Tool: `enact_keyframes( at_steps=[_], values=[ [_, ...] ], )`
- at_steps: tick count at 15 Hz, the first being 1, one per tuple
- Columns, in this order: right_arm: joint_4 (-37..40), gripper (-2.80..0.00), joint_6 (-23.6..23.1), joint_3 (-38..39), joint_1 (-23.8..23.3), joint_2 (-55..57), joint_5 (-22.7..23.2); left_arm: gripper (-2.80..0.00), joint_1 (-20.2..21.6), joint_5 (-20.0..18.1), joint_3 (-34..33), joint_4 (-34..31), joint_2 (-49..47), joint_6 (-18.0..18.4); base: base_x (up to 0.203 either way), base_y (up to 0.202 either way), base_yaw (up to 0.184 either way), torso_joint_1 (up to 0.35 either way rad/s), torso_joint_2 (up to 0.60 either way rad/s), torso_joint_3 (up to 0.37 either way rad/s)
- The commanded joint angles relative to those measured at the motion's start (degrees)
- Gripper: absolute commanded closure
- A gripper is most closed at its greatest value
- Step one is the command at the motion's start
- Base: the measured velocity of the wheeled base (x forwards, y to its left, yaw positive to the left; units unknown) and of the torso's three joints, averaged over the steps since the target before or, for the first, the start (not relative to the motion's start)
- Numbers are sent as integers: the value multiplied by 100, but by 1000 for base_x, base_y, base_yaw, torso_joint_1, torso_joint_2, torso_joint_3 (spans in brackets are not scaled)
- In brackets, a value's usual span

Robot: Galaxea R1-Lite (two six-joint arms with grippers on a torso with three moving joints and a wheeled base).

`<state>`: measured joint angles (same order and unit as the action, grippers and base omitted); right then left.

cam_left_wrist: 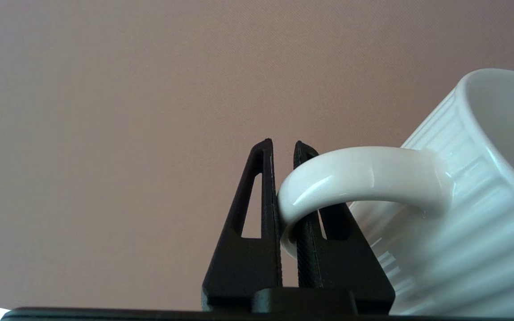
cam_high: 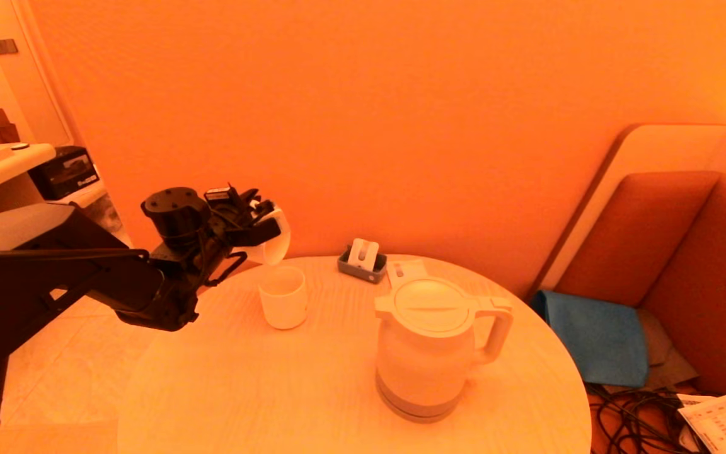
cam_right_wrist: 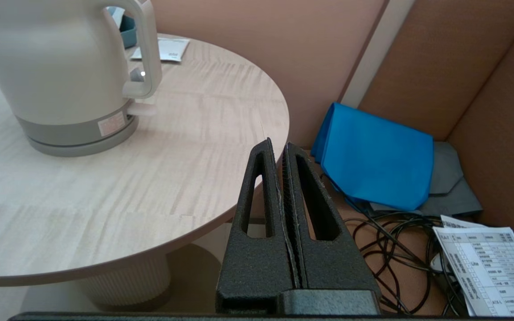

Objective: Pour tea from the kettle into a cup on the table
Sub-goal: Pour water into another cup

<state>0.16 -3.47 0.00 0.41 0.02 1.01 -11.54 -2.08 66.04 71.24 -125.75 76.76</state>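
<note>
The white kettle [cam_high: 426, 340] stands upright with its lid shut on the round pale-wood table [cam_high: 275, 391], handle toward the right. The small white handleless cup [cam_high: 282, 296] stands upright on the table, left of the kettle and apart from it. My left gripper [cam_high: 268, 227] is raised above the table's far left edge, shut on the handle of a ribbed white mug [cam_high: 273, 243], which hangs tilted just above and behind the cup. In the left wrist view the fingers [cam_left_wrist: 266, 191] pinch the mug's handle [cam_left_wrist: 364, 174]. My right gripper [cam_right_wrist: 277, 145] is shut and empty, off the table's right edge, near the kettle [cam_right_wrist: 56, 76].
A small grey holder [cam_high: 363, 258] and a flat sachet [cam_high: 401, 271] lie at the table's far edge. Right of the table, a blue cloth [cam_high: 596, 334], tangled black cables [cam_high: 628, 416] and a printed sheet [cam_high: 722, 422] lie by the upholstered bench. The wall is close behind.
</note>
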Motion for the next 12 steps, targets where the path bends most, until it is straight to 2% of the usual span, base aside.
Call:
enact_keyframes(
  at_steps=[1,3,5,10,12],
  values=[
    [2,0,-4,0,2,-2,-1,0,-6,-2,-6,42,21,40,0,0,0,0,0,0],
    [2,0,-4,0,2,-2,4,0,-6,4,-162,49,15,-75,0,0,0,0,0,0],
    [2,0,-4,0,2,-2,-4,0,-6,221,-298,34,19,-627,0,0,0,0,0,0],
    [2,0,-4,0,2,-2,4,0,14,661,-272,-752,318,-2470,0,0,0,0,0,0],
    [2,0,-4,0,2,-2,-2,0,152,755,-251,-812,307,-3147,0,0,0,0,0,0]
  ],
)
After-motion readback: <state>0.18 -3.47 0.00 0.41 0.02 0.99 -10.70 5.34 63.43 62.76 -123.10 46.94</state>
